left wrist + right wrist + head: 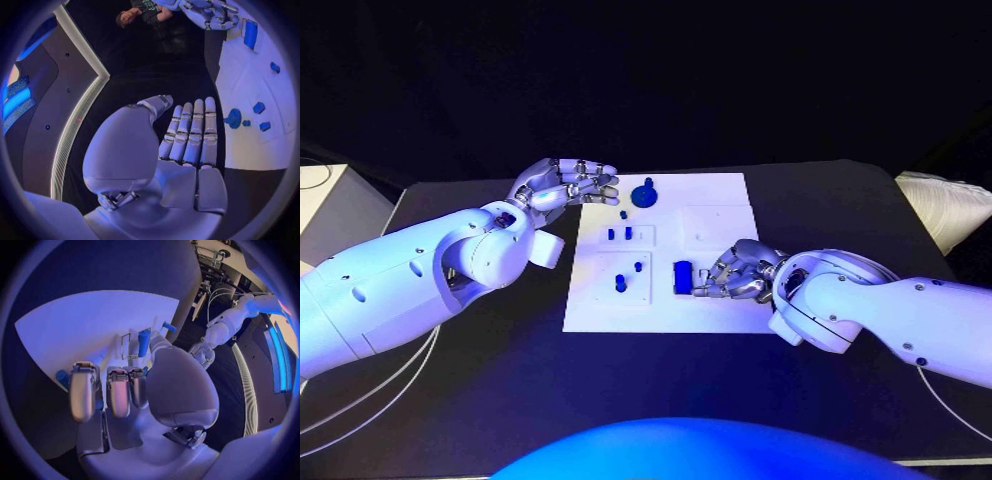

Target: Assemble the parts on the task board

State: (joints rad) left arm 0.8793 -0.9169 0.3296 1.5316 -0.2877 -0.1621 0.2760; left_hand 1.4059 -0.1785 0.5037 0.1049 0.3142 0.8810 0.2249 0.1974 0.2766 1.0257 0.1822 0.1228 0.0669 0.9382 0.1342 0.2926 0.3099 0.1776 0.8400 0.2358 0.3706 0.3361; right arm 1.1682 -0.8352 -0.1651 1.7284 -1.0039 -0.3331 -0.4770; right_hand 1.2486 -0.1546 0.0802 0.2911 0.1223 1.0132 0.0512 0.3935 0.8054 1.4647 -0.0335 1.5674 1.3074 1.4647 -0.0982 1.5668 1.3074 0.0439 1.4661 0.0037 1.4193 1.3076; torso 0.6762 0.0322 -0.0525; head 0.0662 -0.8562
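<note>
The white task board (718, 215) lies mid-table with several blue parts on it. A round knob (646, 190) stands near its far edge, small pegs (620, 234) sit mid-board, and a longer blue block (682, 277) is toward the near right. My right hand (740, 272) is above the board right beside that block, most fingers curled. In the right wrist view the blue block (144, 342) rises at the thumb and fingertip; whether it is pinched is unclear. My left hand (567, 185) hovers at the board's far left corner, its fingers (190, 132) straight and holding nothing.
Black table (488, 360) surrounds the board. A pale box (332, 205) stands off the table's left side and a white object (949, 205) lies at its right edge. Cables (365, 400) hang under my left arm.
</note>
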